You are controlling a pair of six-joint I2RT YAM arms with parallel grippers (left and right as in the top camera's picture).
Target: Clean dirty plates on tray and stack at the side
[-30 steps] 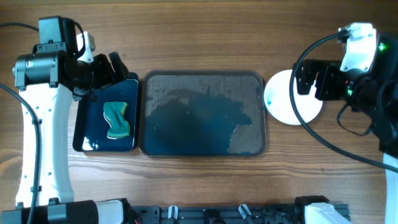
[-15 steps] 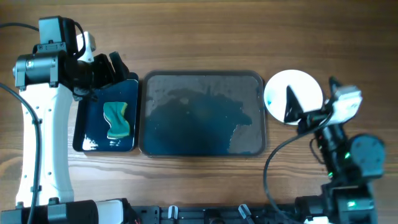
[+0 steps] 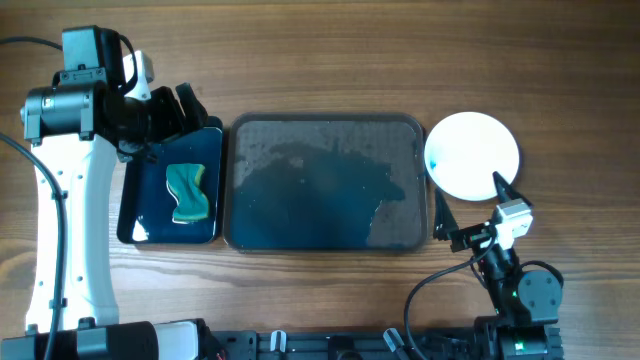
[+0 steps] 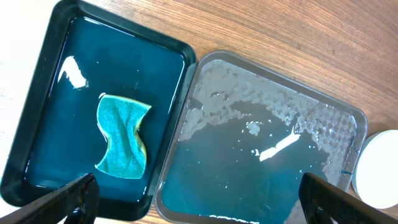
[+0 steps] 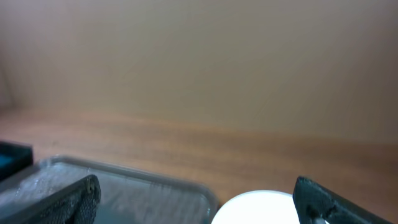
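Observation:
A white plate [image 3: 472,155] lies on the table to the right of the grey tray [image 3: 327,127]; its edge shows in the left wrist view [image 4: 379,168] and the right wrist view [image 5: 261,208]. The grey tray [image 4: 348,115] holds soapy water and no plate. A teal sponge [image 3: 188,192] lies in the black tray [image 3: 210,135]. My left gripper [image 3: 178,110] is open and empty above the black tray's far edge. My right gripper [image 3: 470,208] is open and empty, above the table at the plate's near edge.
The black tray [image 4: 37,81] holds dark water with the sponge [image 4: 123,144] in it. The grey tray [image 5: 124,177] lies ahead of the right wrist camera. Bare wood surrounds the trays.
My right arm has pulled back from over the plate toward the front edge of the table and folded lower. The plate is now almost fully uncovered. The left arm has not moved.

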